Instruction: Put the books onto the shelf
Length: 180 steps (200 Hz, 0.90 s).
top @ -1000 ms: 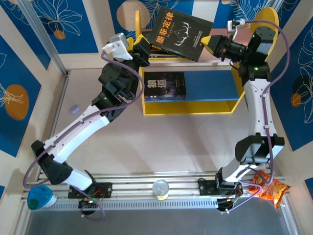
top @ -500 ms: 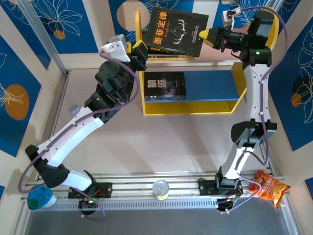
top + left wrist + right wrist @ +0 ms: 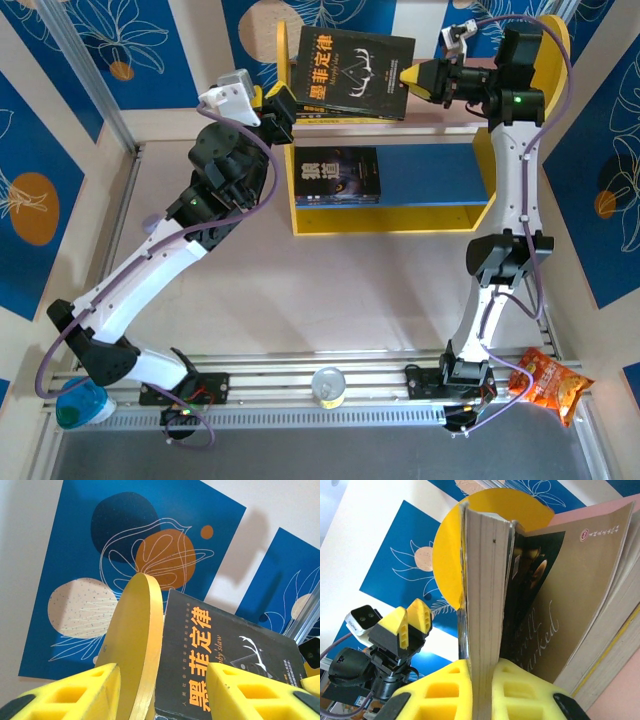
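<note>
Black book (image 3: 355,72) now squarer, carried left over shelf (image 3: 430,218) top board, 12 o'clock. Right jaws pinch its 3 o'clock edge. Left jaws half open at 9 o'clock edge, round side panel (image 3: 135,645) between them, gripping nothing. Likely meaning: set-down close, release next.

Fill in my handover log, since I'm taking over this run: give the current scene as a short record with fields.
held book: black paperback, over the pink upper board
right arm: jaws shut on that book's edge
left arm: jaws apart, holding nothing, beside the yellow round-topped side panel
shelf lower tier: second black book lying flat
off task: orange snack bag by the right arm's base
</note>
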Each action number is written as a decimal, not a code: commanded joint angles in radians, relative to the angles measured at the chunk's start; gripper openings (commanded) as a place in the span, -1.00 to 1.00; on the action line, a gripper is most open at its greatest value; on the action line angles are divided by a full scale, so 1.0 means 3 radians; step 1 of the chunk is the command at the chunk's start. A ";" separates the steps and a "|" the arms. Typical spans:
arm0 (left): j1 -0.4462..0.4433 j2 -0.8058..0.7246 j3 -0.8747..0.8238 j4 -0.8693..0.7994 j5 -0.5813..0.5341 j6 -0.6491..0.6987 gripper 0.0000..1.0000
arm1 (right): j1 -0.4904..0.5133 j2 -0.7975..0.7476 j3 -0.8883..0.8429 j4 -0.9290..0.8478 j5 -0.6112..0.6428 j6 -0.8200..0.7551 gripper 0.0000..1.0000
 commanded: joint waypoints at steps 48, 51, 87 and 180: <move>0.0071 -0.0107 0.0042 -0.0036 0.0096 -0.0024 -0.02 | 0.0039 0.0095 0.0306 -0.0262 0.0139 -0.0165 -0.31; 0.0071 -0.0108 0.0043 -0.0036 0.0101 -0.0028 -0.02 | 0.0042 0.0094 0.0307 -0.0267 0.0171 -0.0165 -0.29; 0.0082 -0.0101 0.0037 -0.0045 0.0116 -0.0048 -0.01 | 0.0058 0.0093 0.0380 -0.0451 0.0621 -0.0235 0.00; 0.0125 -0.0112 0.0040 -0.0151 0.0165 -0.0057 0.01 | 0.0054 -0.0188 0.0059 -0.0664 0.1311 -0.0531 0.26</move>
